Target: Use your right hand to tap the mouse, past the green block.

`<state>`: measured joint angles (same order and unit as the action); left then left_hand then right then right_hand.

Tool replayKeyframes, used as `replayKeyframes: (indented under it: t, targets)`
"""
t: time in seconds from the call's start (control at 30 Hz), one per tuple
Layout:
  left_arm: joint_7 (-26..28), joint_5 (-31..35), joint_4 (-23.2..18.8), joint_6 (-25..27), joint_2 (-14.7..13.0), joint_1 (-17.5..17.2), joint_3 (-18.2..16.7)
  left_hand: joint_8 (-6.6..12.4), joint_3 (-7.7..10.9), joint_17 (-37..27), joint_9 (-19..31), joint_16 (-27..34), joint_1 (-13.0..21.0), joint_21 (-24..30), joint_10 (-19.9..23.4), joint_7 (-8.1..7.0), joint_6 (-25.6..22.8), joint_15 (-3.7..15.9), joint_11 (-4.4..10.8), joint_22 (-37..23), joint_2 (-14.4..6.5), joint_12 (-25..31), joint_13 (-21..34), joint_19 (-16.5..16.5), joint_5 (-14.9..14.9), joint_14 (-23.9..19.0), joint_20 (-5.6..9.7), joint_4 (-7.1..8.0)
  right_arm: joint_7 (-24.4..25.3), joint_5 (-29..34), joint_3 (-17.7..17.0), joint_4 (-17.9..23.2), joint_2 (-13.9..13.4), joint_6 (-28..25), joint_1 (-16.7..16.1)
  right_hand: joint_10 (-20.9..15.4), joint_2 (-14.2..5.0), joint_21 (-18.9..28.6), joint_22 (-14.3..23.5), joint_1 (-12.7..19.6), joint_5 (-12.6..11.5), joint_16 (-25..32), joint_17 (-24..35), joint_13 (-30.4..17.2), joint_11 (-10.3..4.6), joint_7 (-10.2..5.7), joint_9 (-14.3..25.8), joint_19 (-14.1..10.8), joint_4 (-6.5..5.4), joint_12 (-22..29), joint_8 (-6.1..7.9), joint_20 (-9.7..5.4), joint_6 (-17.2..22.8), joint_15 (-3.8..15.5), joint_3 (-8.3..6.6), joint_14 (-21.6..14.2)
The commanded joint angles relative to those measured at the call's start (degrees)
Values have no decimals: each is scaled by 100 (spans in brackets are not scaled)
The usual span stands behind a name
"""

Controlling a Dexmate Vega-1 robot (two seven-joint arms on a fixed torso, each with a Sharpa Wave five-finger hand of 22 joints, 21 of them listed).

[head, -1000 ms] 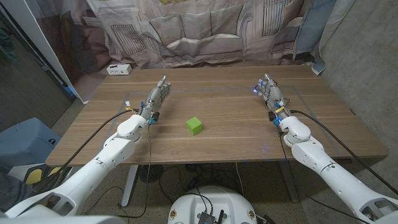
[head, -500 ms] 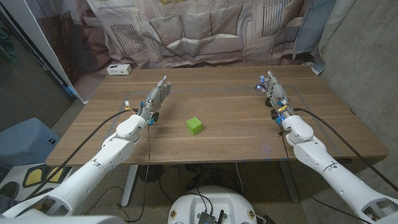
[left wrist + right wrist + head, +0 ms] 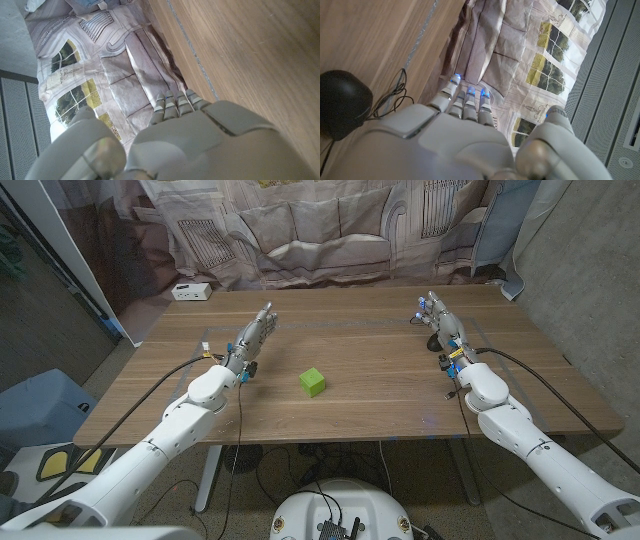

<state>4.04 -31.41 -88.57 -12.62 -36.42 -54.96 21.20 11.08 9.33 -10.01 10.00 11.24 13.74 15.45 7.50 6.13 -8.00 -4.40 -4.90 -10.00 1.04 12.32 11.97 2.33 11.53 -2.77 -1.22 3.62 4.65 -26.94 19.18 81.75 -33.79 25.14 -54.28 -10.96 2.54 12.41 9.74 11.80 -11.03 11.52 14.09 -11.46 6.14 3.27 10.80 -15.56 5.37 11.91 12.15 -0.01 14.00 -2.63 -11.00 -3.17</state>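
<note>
A green block [image 3: 312,382] stands near the middle of the wooden table [image 3: 360,410]. A black mouse [image 3: 342,110] lies at the table's far right, with its thin cable [image 3: 395,95] looped beside it. In the head view the mouse [image 3: 432,340] shows as a dark spot just left of my right hand [image 3: 441,326]. That hand [image 3: 465,135] is open, fingers stretched toward the table's far side, and holds nothing. It does not touch the mouse. My left hand [image 3: 252,338] is also open and holds nothing, left of the block; its back [image 3: 190,145] shows above bare wood.
A small white box [image 3: 190,291] sits at the far left corner of the table. A printed curtain [image 3: 330,230] hangs behind the far edge. A concrete wall [image 3: 590,270] stands to the right.
My right hand has shifted slightly to the right and farther along the table, so the mouse now shows beside it. The left hand and the block have not moved.
</note>
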Motion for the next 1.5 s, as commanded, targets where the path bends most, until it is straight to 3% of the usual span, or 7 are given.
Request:
replayKeyframes:
  t: [0.03, 0.7, 1.5]
  targets:
    - [68, 83, -126, -186, -68, -156, -107, 43, 22, -20, 18, 28, 51, -5, 70, 3, -52, 0, -19, -8, -33, 48, 10, -4, -5, -47, -38, -32, 272, 410, -45, -139, -29, 247, 55, -74, -68, 2, 17, 8, -22, 33, 4, 8, 41, 87, 17, -47, 30, 51, 0, -20, 17, 11, -2, -51]
    - [-126, 109, 243, -403, 46, 50, -67, 48, 21, -19, 19, 29, 66, -40, 137, 9, -128, -14, -35, -9, -43, 62, -12, -30, -10, -115, -42, -55, 736, 719, -258, -35, -237, 106, -87, -67, -95, -18, 13, 49, -35, 29, -33, 12, 13, 82, 14, -82, 59, 31, -15, -72, 32, 32, -11, -58]
    - [84, 248, 152, -365, 92, 23, -41, 39, 15, -20, 20, 19, 73, -97, 190, 2, -192, -1, -17, -11, -55, 65, -34, -37, -17, -175, -87, -79, 822, 1050, -347, -154, -676, -115, -89, -138, -117, -24, 11, 64, -45, 53, -70, 15, -14, 89, 13, -176, 78, 36, -8, -82, 123, 60, -2, -133]
